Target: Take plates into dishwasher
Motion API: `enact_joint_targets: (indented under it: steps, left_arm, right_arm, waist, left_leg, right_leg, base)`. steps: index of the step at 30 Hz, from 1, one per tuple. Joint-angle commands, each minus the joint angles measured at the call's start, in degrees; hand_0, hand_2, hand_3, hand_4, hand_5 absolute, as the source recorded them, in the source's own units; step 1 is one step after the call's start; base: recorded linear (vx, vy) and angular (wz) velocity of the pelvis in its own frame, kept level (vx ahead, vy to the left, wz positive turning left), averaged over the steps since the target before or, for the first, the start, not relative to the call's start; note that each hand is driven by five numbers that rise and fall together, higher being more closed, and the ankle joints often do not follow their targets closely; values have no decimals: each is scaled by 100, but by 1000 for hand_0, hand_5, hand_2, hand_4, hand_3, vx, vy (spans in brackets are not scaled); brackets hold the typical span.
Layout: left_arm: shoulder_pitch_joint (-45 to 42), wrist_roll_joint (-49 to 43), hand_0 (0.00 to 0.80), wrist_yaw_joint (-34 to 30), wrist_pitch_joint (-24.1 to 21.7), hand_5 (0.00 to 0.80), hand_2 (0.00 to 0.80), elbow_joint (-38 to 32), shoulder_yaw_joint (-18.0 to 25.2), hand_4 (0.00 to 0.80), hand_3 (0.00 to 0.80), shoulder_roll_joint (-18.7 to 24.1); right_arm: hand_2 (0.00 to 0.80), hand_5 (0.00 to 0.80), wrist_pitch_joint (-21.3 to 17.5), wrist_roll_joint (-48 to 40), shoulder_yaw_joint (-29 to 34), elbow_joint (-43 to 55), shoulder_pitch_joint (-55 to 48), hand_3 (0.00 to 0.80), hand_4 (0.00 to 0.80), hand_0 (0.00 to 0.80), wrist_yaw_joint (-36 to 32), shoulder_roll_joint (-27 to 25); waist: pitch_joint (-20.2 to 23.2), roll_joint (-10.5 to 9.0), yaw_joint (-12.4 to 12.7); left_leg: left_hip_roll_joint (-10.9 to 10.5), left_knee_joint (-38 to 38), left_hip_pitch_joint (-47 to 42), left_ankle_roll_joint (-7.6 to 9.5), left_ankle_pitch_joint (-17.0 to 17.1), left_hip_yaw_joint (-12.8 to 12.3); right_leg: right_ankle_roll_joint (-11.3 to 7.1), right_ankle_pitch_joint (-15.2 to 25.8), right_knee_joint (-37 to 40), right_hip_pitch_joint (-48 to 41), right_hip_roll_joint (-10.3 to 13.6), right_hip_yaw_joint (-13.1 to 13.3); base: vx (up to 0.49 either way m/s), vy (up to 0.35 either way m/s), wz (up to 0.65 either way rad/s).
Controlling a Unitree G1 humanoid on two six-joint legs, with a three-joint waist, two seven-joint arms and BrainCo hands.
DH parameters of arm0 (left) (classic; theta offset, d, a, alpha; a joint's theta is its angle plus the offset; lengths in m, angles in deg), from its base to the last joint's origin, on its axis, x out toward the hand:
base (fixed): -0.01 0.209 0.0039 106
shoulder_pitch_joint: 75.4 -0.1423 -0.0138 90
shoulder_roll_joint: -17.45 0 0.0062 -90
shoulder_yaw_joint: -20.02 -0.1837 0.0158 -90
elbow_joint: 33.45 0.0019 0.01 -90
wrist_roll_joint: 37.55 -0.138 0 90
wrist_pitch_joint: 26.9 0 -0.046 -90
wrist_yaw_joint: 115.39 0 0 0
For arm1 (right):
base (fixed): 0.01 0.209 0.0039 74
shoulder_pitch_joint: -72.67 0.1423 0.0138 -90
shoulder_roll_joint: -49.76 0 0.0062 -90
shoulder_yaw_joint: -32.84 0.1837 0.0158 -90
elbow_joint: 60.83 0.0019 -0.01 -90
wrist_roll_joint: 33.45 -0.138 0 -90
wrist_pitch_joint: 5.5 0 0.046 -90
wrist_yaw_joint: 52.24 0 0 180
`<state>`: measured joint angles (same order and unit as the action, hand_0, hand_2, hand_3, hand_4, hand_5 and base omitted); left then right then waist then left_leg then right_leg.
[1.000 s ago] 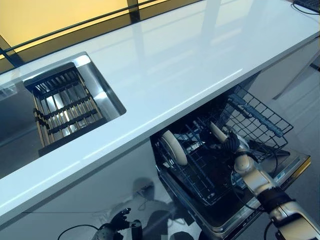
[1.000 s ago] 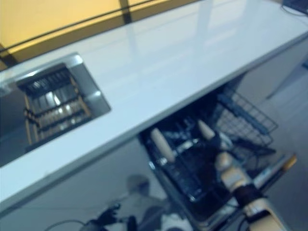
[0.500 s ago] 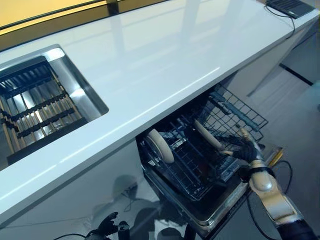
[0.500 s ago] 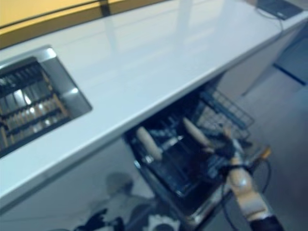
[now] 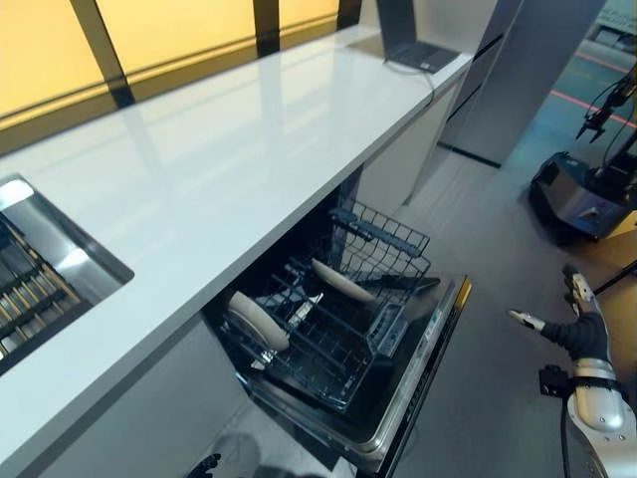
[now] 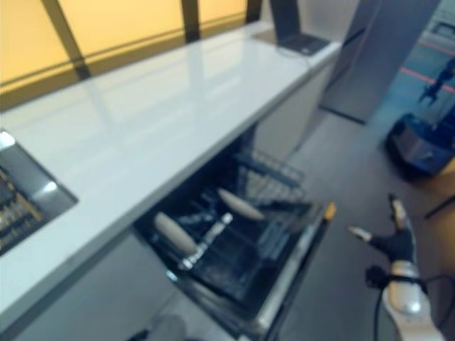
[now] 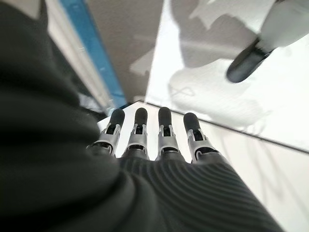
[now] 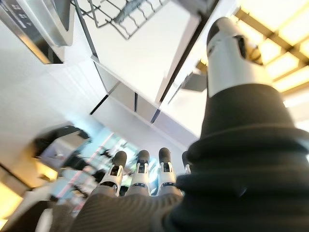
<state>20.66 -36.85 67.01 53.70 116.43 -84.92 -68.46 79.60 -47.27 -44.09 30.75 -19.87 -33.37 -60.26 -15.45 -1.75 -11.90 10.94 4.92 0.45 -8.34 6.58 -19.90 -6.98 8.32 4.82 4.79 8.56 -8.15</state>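
The dishwasher rack (image 5: 333, 319) is pulled out over the open door (image 5: 430, 363) under the counter. Two pale plates stand on edge in it, one at the left (image 5: 256, 321) and one near the middle (image 5: 343, 281). My right hand (image 5: 569, 321) is open and empty, out over the floor well to the right of the door; its fingers (image 8: 140, 170) are straight in the right wrist view. My left hand (image 7: 154, 137) is open and empty, hanging low, with straight fingers (image 7: 164, 126).
A long white countertop (image 5: 249, 149) runs above the dishwasher. A sink with a slatted rack (image 5: 25, 294) is at its left end and a dark flat device (image 5: 423, 55) at its far end. Another machine (image 5: 587, 199) stands on the floor at the far right.
The camera has swung to the right. My right hand has come away from the middle plate in the rack and moved right, out over the floor. Both plates stay in the rack.
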Motion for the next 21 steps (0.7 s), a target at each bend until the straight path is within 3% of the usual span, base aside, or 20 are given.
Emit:
enact_joint_targets:
  steps: [1, 3, 9, 21]
  left_arm:
    - [145, -122, 0, 38, -155, 0, 0, 294, 82, 0, 0, 52]
    - [225, -88, 0, 37, -137, 0, 0, 314, 8, 0, 0, 46]
    - [584, 79, 0, 12, -52, 0, 0, 387, -303, 0, 0, -13]
    - [837, 279, 0, -52, -194, 0, 0, 304, -771, 0, 0, -141]
  right_arm:
    - [0, 0, -604, -1097, 445, -151, 196, 0, 0, 0, -286, 257]
    - [0, 0, -708, -1852, 450, -354, 215, 0, 0, 0, -540, 511]
    - [0, 0, -537, -3871, 380, -1228, 385, 0, 0, 0, -1580, 1150]
    - [0, 0, -594, -4592, -188, -2595, 644, 0, 0, 0, -1969, 1056]
  waist:
    - [128, -35, -113]
    - [157, -5, -185]
    - [130, 145, -301]
    - [-239, 697, -247]
  left_leg:
    - [-49, 8, 64, 346, -221, -180]
    - [-30, 8, 31, 336, -210, -227]
    - [9, 8, -8, 290, -174, -262]
    - [-194, 8, 277, 212, -48, -45]
  right_leg:
    - [6, -486, -506, 102, -224, 129]
    - [26, -505, -521, 99, -228, 160]
    - [76, -552, -564, 97, -196, 157]
    - [90, -601, -645, 300, 45, 46]
  base:
    - [-44, -53, -19]
    - [-57, -52, -22]
    - [-57, -18, -9]
    - [-49, 43, 0]
